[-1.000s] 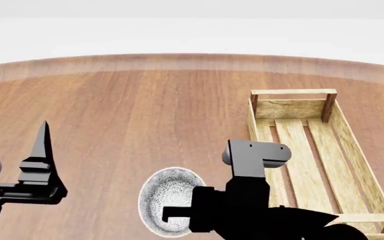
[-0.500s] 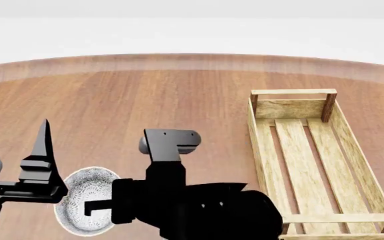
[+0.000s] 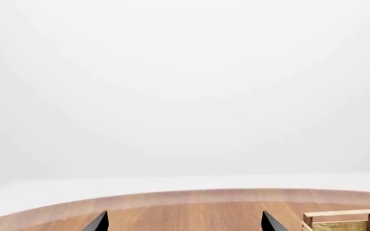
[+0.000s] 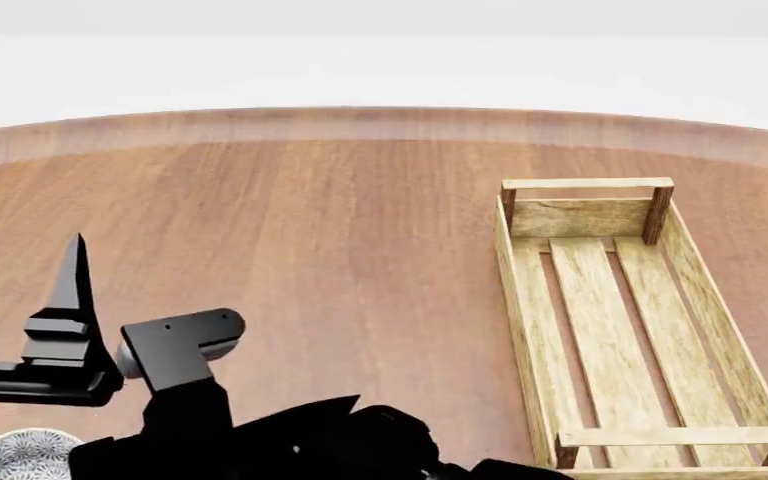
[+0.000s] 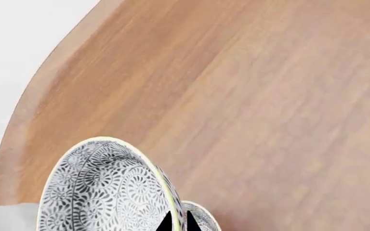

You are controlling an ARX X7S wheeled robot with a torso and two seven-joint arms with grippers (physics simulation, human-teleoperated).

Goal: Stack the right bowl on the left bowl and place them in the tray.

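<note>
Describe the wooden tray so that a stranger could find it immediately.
Look at the broad reddish-brown wooden table, toward its right side in the head view. There lies a long rectangular light-wood crate with a slatted bottom, low sides and corner posts, the only pale, boxy thing there.

the head view looks forward and down over the desk [image 4: 357, 230] and tray [image 4: 584, 215] — the left wrist view faces level, sharing that tray's [image 3: 339, 219] far end; the right wrist view sits close over the desk [image 5: 269, 96].
</note>
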